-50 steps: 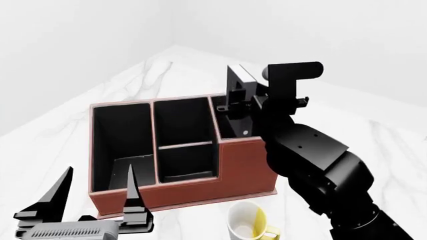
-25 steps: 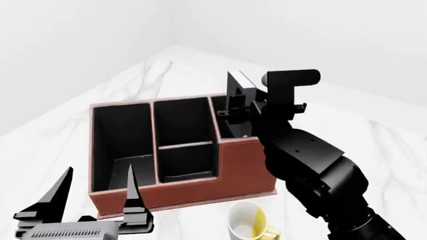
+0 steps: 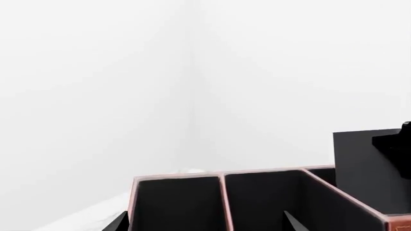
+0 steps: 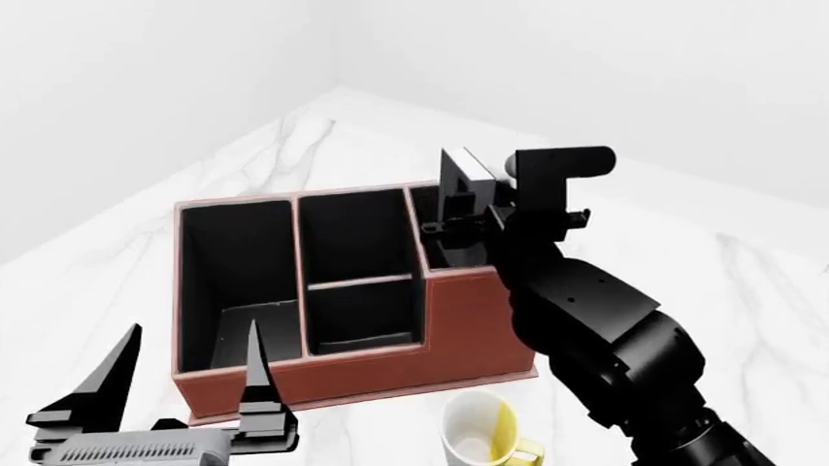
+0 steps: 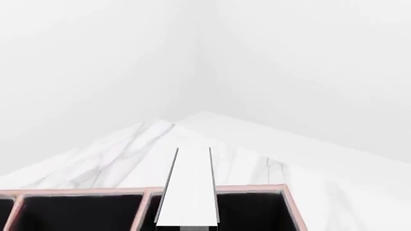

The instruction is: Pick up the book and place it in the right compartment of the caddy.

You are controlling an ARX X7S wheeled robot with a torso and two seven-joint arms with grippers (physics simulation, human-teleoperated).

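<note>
A white marble desk with faint grey veining is shown, meeting plain white walls at a corner behind it. At the lower left of the head view, the left gripper is seen with its pointed black jaws spread wide and holding nothing; its grey body is cut off by the frame edge. Just beyond it stands the caddy, a rectangular organiser of reddish-brown leather-look material with pale edge trim and a matt black lining. A long narrow section is seen at its left end, then a middle section split by a cross divider, then the right compartment, squarish and partly hidden by the arm. The book, black-covered with white page edges, is held upright in the jaws of the right gripper, its lower part sunk inside the right compartment and its upper part standing above the rim. How far down the book reaches cannot be made out. In front of the caddy, a white mug with a yellow interior is cut off by the lower edge.
</note>
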